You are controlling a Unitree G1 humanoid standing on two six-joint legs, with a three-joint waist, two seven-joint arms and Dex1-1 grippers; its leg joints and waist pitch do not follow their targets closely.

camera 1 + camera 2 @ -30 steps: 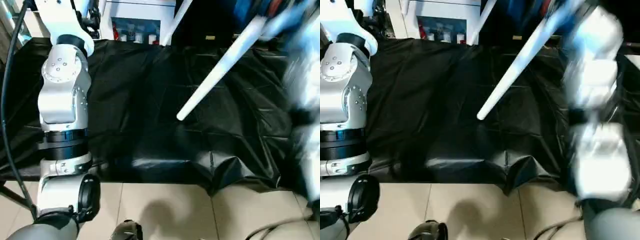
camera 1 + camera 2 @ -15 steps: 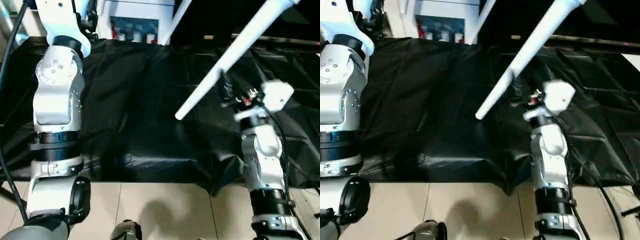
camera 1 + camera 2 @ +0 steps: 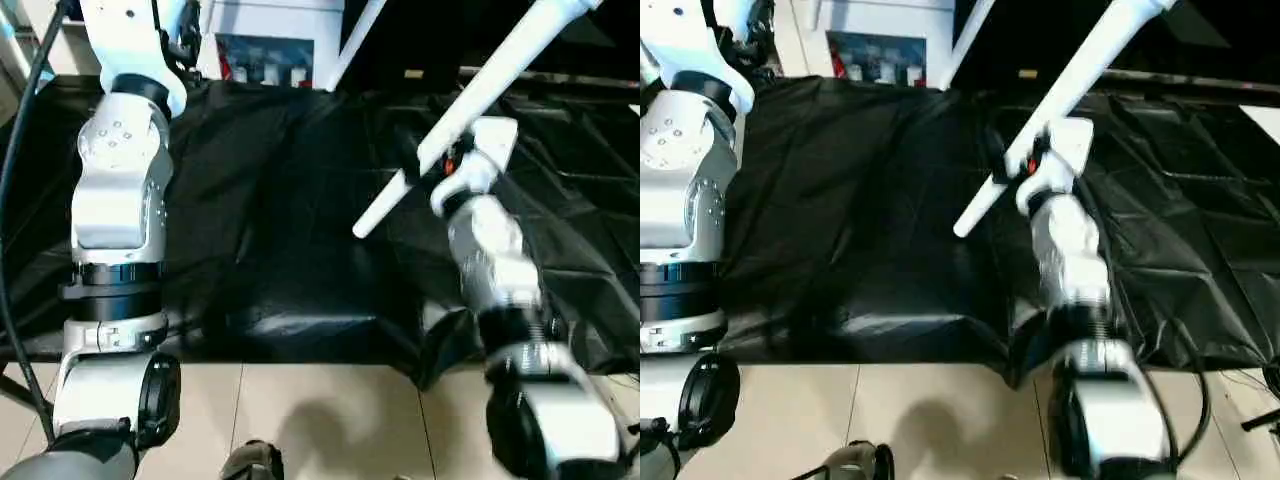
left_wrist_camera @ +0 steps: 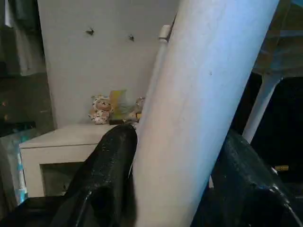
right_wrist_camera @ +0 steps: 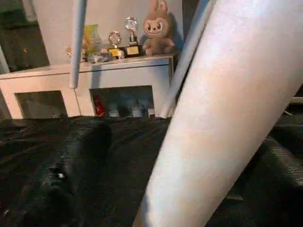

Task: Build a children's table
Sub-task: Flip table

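left tool (image 4: 170, 189) clenched on a white tapered leg (image 4: 199, 109), both black fingers (image 4: 111, 165) pressed against its sides. right tool (image 3: 425, 165) is up at another white leg (image 3: 470, 105) slanting in the air over the black-covered desk (image 3: 280, 200); can't tell if it's gripping or released. step: grabbing legs. next: confirm right grip.

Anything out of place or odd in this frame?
One white leg hangs slanted above the black cloth, its lower end free in the air, with the right gripper up against it. The cloth is rumpled and sags over the front edge. No damage or spill stands out.
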